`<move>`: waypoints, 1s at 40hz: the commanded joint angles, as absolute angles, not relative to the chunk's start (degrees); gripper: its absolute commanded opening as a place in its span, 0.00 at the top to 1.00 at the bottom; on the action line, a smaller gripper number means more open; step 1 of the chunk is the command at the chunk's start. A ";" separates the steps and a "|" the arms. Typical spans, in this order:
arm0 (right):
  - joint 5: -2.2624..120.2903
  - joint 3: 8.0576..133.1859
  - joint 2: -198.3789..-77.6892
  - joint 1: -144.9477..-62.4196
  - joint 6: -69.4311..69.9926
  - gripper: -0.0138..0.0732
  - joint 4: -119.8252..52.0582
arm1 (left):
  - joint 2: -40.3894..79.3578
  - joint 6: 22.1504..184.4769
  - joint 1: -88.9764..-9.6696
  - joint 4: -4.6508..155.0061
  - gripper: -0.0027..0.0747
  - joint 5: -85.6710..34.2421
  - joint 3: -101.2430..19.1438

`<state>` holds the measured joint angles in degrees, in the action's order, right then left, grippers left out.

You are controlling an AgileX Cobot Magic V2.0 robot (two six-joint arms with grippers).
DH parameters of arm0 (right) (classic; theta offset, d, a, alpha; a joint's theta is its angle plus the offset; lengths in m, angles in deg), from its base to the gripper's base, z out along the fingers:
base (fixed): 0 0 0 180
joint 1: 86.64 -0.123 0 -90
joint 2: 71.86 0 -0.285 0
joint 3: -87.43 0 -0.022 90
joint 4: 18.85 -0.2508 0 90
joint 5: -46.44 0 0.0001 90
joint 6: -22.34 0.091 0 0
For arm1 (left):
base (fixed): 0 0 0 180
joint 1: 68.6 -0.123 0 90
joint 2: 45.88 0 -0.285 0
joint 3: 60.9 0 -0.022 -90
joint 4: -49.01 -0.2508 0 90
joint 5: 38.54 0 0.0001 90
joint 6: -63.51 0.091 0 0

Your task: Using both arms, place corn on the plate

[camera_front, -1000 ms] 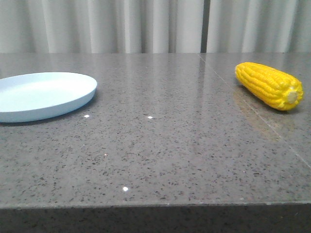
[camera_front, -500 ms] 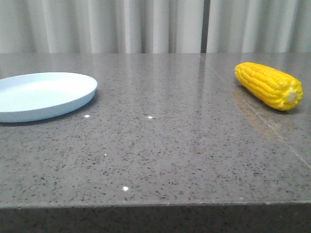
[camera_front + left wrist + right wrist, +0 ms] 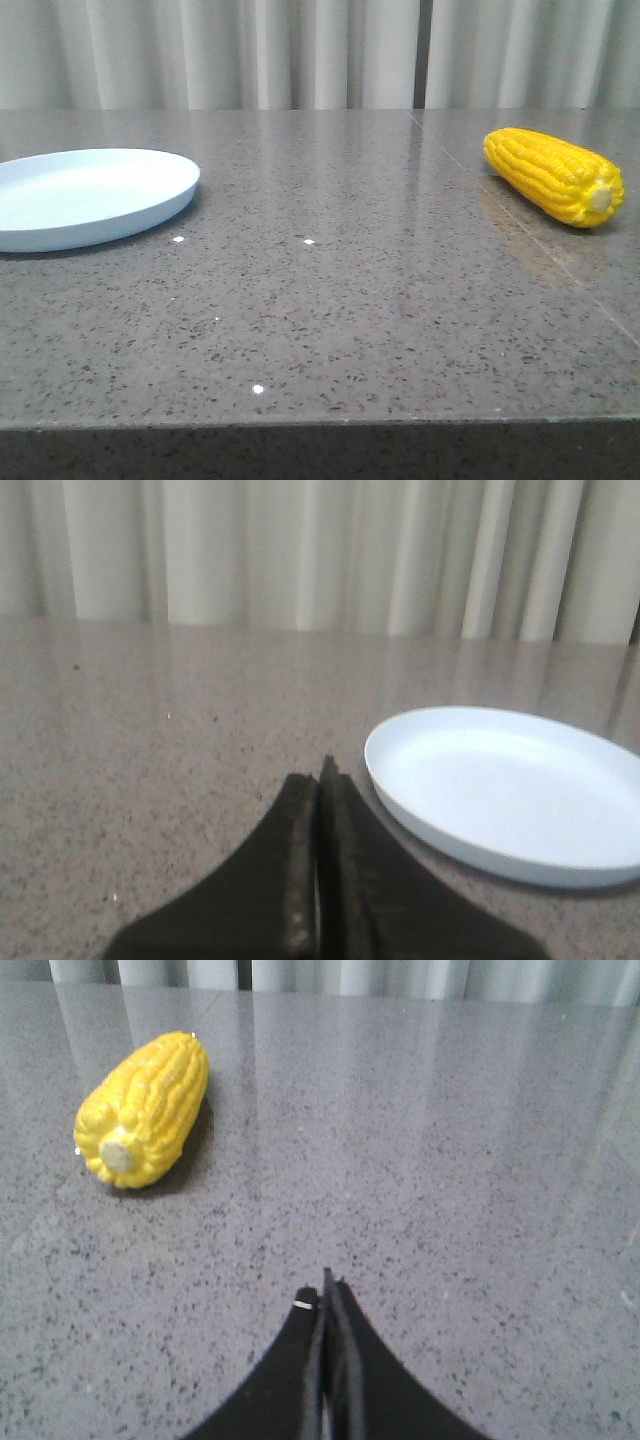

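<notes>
The yellow corn [image 3: 553,174] lies on the grey table at the right, its tan stub end facing the front right. It also shows in the right wrist view [image 3: 147,1110]. The pale blue-white plate [image 3: 90,195] sits empty at the left, and also shows in the left wrist view [image 3: 510,790]. My left gripper [image 3: 322,780] is shut and empty, well above the table. My right gripper [image 3: 325,1295] is shut and empty, some way short of the corn. Neither gripper shows in the front view.
The speckled grey stone table [image 3: 330,300] has a seam [image 3: 500,215] running past the corn and a front edge [image 3: 320,425] near the camera. White curtains [image 3: 300,50] hang behind the table.
</notes>
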<state>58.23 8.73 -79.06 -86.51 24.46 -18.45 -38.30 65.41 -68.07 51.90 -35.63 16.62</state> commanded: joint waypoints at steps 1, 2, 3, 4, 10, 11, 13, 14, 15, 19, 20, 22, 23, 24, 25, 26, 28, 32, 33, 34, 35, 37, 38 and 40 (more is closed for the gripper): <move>52.01 10.17 -78.07 -86.25 24.22 0.92 -21.12 | -39.55 64.92 -68.02 52.17 0.99 -46.08 15.64; 52.41 10.83 -78.07 -86.25 24.22 0.92 -22.03 | -39.55 64.92 -68.02 52.17 0.99 -46.72 15.08; 53.18 11.95 -78.07 -86.25 24.22 0.92 -22.91 | -39.55 64.92 -68.02 52.17 0.99 -47.20 14.36; 54.40 12.93 -78.12 -86.25 24.22 0.92 -23.16 | -39.55 64.92 -68.02 52.00 0.99 -47.20 13.20; 61.45 22.01 -78.97 -86.25 24.17 0.92 -22.45 | -37.87 64.92 -68.02 46.15 0.99 -43.06 5.17; 62.29 23.25 -79.67 -86.25 24.17 0.92 -22.45 | -36.99 64.92 -68.02 45.56 0.99 -41.71 3.41; 63.64 26.19 -81.46 -86.25 24.17 0.92 -22.45 | -35.07 64.92 -68.02 44.63 0.99 -37.39 0.26; 64.09 27.79 -82.46 -86.25 24.17 0.92 -22.45 | -34.05 64.92 -68.02 44.63 0.99 -36.01 -1.44; 64.42 29.34 -84.39 -86.25 24.17 0.92 -22.45 | -32.19 64.92 -68.02 44.63 0.99 -34.28 -3.04; 64.58 34.49 -91.48 -86.25 24.17 0.92 -22.45 | -25.89 64.92 -68.02 44.63 0.99 -30.72 -7.65; 64.63 35.65 -93.02 -86.25 24.17 0.92 -22.45 | -24.61 64.92 -68.02 44.63 0.99 -30.45 -8.49; 64.59 37.32 -96.58 -86.25 24.17 0.92 -22.45 | -21.76 64.92 -68.02 44.63 0.99 -30.42 -9.55; 64.59 38.06 -98.91 -86.25 24.17 0.92 -22.45 | -19.97 64.92 -68.02 44.63 0.99 -30.29 -9.88; 64.59 38.67 -100.19 -86.25 24.17 0.92 -22.45 | -19.04 64.92 -68.02 44.63 0.99 -30.29 -10.22; 64.59 39.03 -101.69 -86.25 24.17 0.92 -22.45 | -17.96 64.92 -68.02 44.63 0.99 -30.29 -10.41; 64.59 39.52 -102.97 -86.25 24.17 0.92 -22.45 | -17.05 64.92 -68.02 44.63 0.99 -30.29 -10.53; 64.27 39.86 -104.55 -86.25 24.17 0.92 -22.45 | -16.04 64.92 -68.02 44.85 0.99 -30.29 -10.56; 63.83 39.86 -105.42 -86.25 24.17 0.90 -22.45 | -15.61 64.92 -68.02 45.02 0.98 -30.16 -10.56; 63.83 39.86 -105.42 -86.25 24.17 0.87 -22.45 | -15.61 64.92 -68.02 45.02 0.96 -30.16 -10.56; 63.83 39.86 -105.42 -86.25 24.17 0.84 -22.45 | -15.61 64.92 -68.02 45.02 0.94 -30.16 -10.56; 63.83 39.86 -105.42 -86.25 24.17 0.80 -22.45 | -15.61 64.92 -68.02 45.02 0.89 -30.16 -10.56; 63.83 39.86 -105.42 -86.25 24.17 0.70 -22.45 | -15.61 64.92 -68.02 45.02 0.78 -30.16 -10.56; 63.83 39.86 -105.42 -86.25 24.17 0.66 -22.45 | -15.61 64.92 -68.02 45.02 0.72 -30.16 -10.56; 63.83 39.86 -105.42 -86.25 24.17 0.52 -22.45 | -15.61 64.92 -68.02 45.02 0.53 -30.16 -10.56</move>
